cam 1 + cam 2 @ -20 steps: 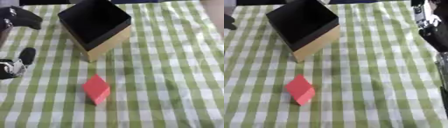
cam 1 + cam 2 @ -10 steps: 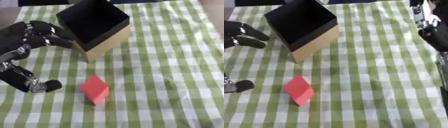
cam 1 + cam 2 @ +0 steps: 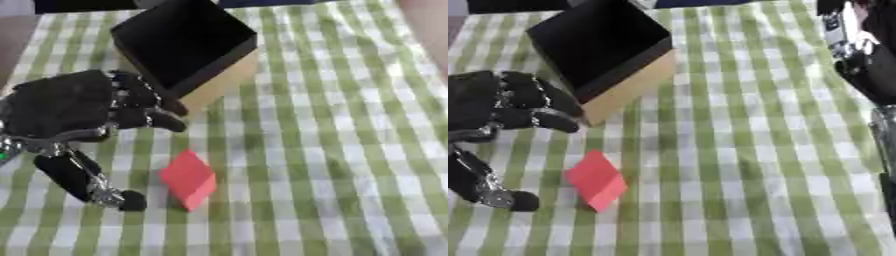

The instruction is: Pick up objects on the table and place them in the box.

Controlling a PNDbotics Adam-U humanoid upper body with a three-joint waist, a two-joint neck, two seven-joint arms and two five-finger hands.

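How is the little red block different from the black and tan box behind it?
The red block is a small, solid-looking piece in one colour; the open box with a black inside and tan walls is much larger. The block lies nearer the camera, just right of the robot's open left hand; the box sits farther back. Both rest on the green checked cloth, turned cornerwise.

No readable text, labels or numbers anywhere.
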